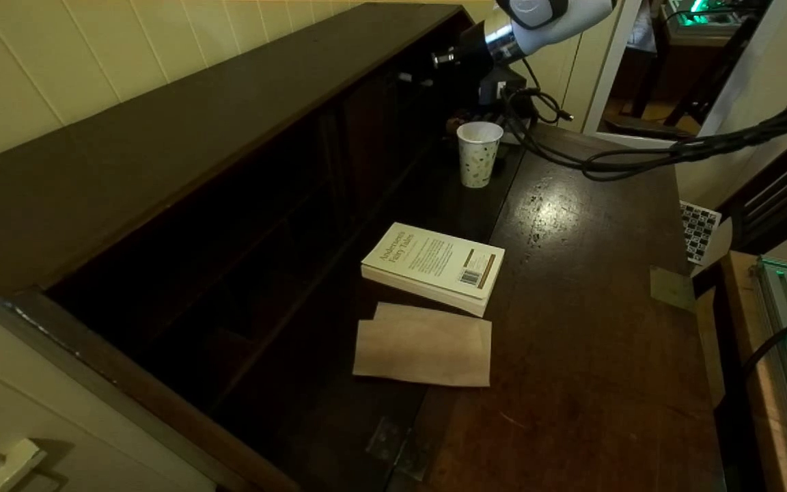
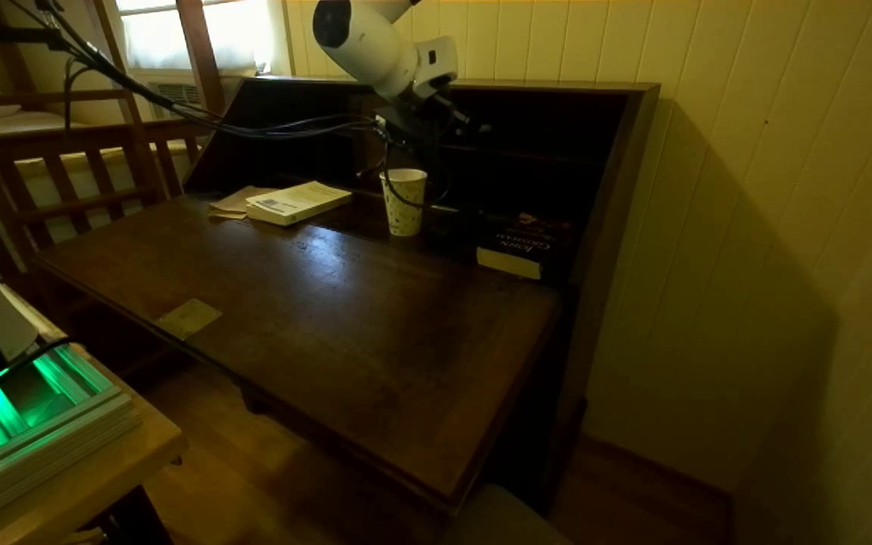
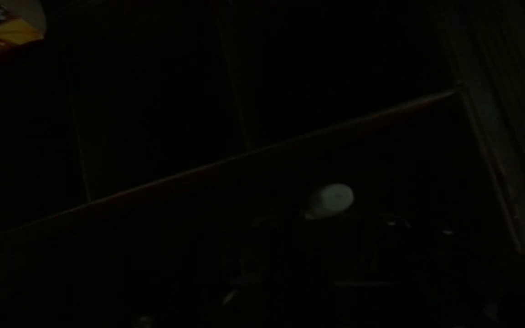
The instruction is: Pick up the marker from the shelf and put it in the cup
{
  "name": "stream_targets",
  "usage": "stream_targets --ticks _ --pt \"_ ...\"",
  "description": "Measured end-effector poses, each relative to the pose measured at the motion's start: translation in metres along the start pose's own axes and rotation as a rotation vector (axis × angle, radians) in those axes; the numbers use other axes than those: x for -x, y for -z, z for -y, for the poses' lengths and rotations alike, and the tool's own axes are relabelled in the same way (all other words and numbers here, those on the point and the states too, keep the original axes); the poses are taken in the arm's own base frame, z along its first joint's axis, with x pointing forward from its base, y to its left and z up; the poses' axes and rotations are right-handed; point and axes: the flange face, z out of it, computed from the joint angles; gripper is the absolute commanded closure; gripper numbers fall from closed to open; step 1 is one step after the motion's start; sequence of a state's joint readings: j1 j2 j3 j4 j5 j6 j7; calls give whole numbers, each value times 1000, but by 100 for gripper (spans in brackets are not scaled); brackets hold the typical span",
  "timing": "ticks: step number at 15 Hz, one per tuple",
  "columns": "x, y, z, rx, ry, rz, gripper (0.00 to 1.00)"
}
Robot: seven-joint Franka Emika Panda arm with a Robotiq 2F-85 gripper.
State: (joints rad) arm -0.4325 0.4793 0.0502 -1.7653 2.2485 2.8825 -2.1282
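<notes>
Leftmost in an exterior view, the shelf [image 1: 195, 130] stretches away in dark wood; its compartments, divided by upright boards, are so deep in shadow that most of what they hold can't be read; toward its far end is what I take for the marker [image 3: 335, 199], a pale rounded end in the wrist view, just beside a slanting board edge; which compartment it belongs to, the gloom hides. I judge it light, stiff and hard to harm, but smooth enough to roll or slide from a loose hold; the best grip would be square across the middle of its barrel, leaving one end free to go first into the cup; a pinch on the rounded tip would likely let it swivel.

Next rightward, the claw [image 1: 438, 70] reaches to the shelf's dark front; its fingers melt into shadow in every view, so whether they stand apart, are closed together, or grip the marker I can't make out.

Rightmost of these, the cup [image 1: 479, 158] stands upright on the surface [image 1: 591, 328], pale, tapered and speckled; nothing rises above its rim, though its floor is out of sight; it looks like thin paper, light and easily crushed, so a knock or a lopsided drop could tip it.
</notes>
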Motion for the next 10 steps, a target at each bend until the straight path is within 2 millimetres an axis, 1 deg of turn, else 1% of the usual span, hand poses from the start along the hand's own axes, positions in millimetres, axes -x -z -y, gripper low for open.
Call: stream_targets --ticks 6,8,10 --pt "11 23 7 104 -109 44 93" --pt "10 28 9 132 -135 52 93" --pt "6 35 10 152 -150 52 93"
